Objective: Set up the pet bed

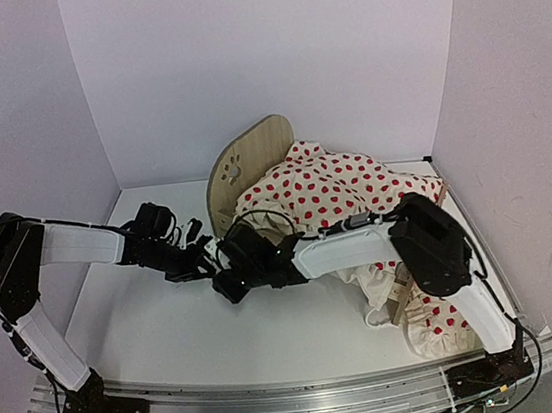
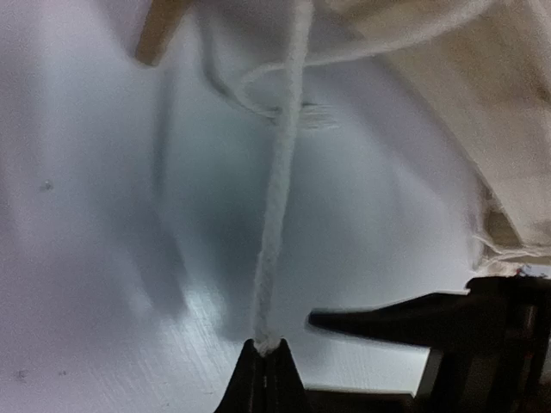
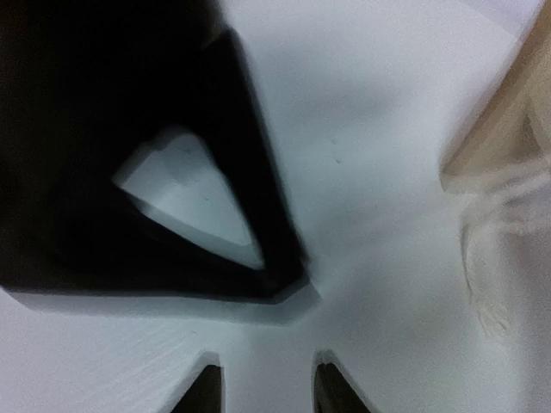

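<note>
The left gripper is pressed together on a thin white cord, which runs taut from the fingertips up to a fold of cream fabric. The right gripper hovers just beside it over the white table, its fingers parted with nothing between them. The pet bed lies beyond both claws and to their right. Its rounded paw-print headboard stands at the far end, and the frame appears to run on a diagonal toward the near right. The red-spotted blanket is heaped over most of it, so the mattress and footboard cannot be made out. Both claws sit close to the headboard end, along the bed's left flank, and neither is clearly nearer. The right forearm crosses in front of the covered frame, so any reach into the bed would likely swing right and away.
</note>
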Robot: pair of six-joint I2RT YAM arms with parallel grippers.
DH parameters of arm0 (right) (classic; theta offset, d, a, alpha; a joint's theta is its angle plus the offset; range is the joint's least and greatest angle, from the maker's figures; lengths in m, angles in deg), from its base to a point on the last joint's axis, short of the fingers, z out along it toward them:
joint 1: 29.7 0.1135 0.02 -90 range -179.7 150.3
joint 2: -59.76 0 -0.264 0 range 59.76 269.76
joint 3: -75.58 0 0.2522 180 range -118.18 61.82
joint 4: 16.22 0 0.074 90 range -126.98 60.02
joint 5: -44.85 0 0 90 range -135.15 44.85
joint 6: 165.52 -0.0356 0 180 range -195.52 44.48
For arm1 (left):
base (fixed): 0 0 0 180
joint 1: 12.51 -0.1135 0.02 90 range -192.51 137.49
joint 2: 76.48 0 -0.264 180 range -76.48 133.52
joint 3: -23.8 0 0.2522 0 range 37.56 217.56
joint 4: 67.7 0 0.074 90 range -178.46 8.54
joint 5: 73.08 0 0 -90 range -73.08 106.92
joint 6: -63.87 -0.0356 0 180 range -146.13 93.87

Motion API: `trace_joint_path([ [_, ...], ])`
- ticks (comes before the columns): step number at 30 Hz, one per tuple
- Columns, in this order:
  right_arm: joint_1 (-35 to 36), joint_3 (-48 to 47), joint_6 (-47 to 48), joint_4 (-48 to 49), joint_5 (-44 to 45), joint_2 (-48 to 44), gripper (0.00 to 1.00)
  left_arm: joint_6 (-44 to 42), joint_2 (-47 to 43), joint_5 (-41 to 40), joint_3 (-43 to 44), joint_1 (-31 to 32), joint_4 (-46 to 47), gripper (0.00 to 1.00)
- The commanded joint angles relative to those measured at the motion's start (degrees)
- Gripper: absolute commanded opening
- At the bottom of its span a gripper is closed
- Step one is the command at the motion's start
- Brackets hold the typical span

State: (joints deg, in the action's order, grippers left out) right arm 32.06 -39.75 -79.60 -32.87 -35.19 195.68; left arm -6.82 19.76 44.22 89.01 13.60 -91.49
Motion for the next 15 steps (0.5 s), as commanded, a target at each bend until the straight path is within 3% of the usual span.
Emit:
trace_joint_path([
  [1,-1.59,-7.30,3.57,1.88,8.50,1.24,0.40,-1.66,-2.59,3.09,-1.15,-1.72,1.93,0.00],
  [11,-4.93,-1.74,3.25,6.28,11.92,0.64,0.45,-2.43,-1.45,3.32,-0.91,-3.07,5.62,0.00],
  [15,-5.80,-2.67,7.51,6.20,12.60,3.01,0.51,-3.13,-1.29,2.29,-0.72,-4.33,6.00,0.00],
])
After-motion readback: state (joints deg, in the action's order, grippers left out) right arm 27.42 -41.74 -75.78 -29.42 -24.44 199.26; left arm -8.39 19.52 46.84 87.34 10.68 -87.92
